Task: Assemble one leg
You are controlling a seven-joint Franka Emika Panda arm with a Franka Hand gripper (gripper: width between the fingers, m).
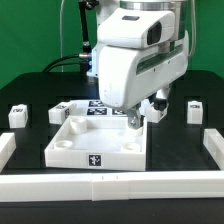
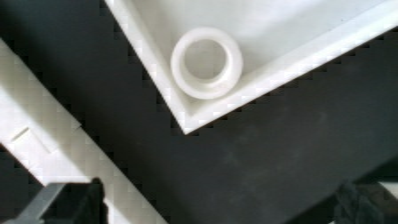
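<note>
The pincer [image 1: 133, 118] hangs low by the near corner of the flat white tray [image 1: 70, 150], at that corner on the exterior view's right. In the wrist view its two dark fingertips [image 2: 63, 205] sit far apart at the frame's edges, so the pincer [image 2: 214, 205] is spread wide with nothing between the jaws. Below the pincer, the wrist view shows the tray's [image 2: 302, 40] corner and a round socket [image 2: 208, 62] set just inside it, with black table [image 2: 267, 150] beyond the corner. The leg [image 1: 156, 108] stands on the table [image 1: 30, 135] just beside the pincer on the exterior view's right, apart from the fingers and partly hidden by the arm's white housing. Its long axis cannot be told at this size. A second leg [image 1: 195, 110] stands well apart from the pincer on the same side, looking taller than wide (long axis roughly vertical). A third leg [image 1: 60, 112] and a fourth leg [image 1: 18, 115] lie on the exterior view's left of the pincer, the fourth farthest away. The marker board [image 1: 100, 107] lies just beside the pincer on that side, behind the tray. A border rail [image 1: 110, 185] runs along the near edge, close to the pincer.
</note>
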